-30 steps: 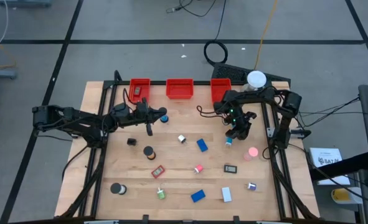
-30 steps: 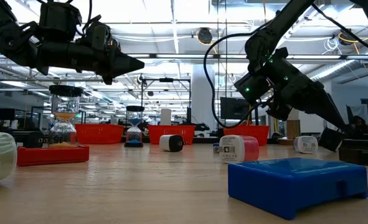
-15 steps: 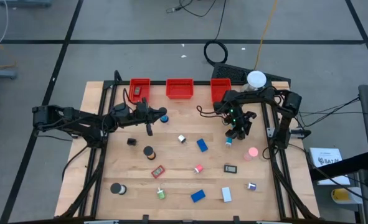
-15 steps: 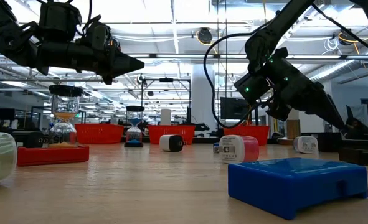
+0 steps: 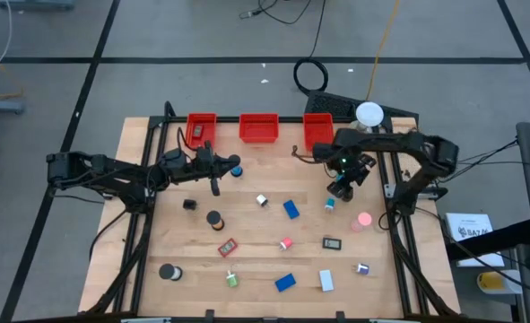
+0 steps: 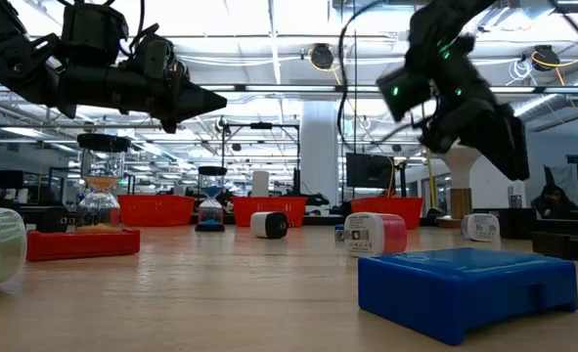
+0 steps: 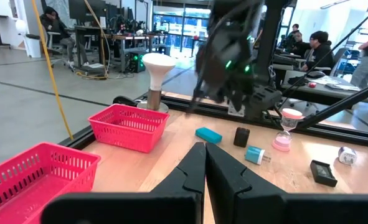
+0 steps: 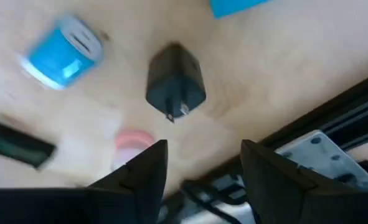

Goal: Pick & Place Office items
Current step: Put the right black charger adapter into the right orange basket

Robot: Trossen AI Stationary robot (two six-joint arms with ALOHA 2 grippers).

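Office items lie scattered on the wooden table: blue blocks (image 5: 291, 209) (image 5: 285, 283), black rolls (image 5: 213, 218) (image 5: 167, 271), and pink, white, green and red bits. My right gripper (image 8: 202, 149) is open. It hovers over a black plug-in charger (image 8: 174, 81) that lies flat on the wood beside a light-blue cylinder (image 8: 62, 53). In the high view the right gripper (image 5: 343, 184) is right of centre. My left gripper (image 7: 203, 163) is shut and empty, raised above the table's far left part (image 5: 230, 163) and pointing toward the right arm.
Three red bins (image 5: 201, 127) (image 5: 258, 127) (image 5: 317, 130) stand along the far edge, with a white lamp dome (image 5: 369, 114) at the far right corner. A pink hourglass (image 5: 364, 219) stands near the right rail (image 5: 392, 193). People sit at desks beyond the table (image 7: 317, 43).
My right gripper has risen slightly, and its arm has swung out toward the right edge. The left arm has kept still.
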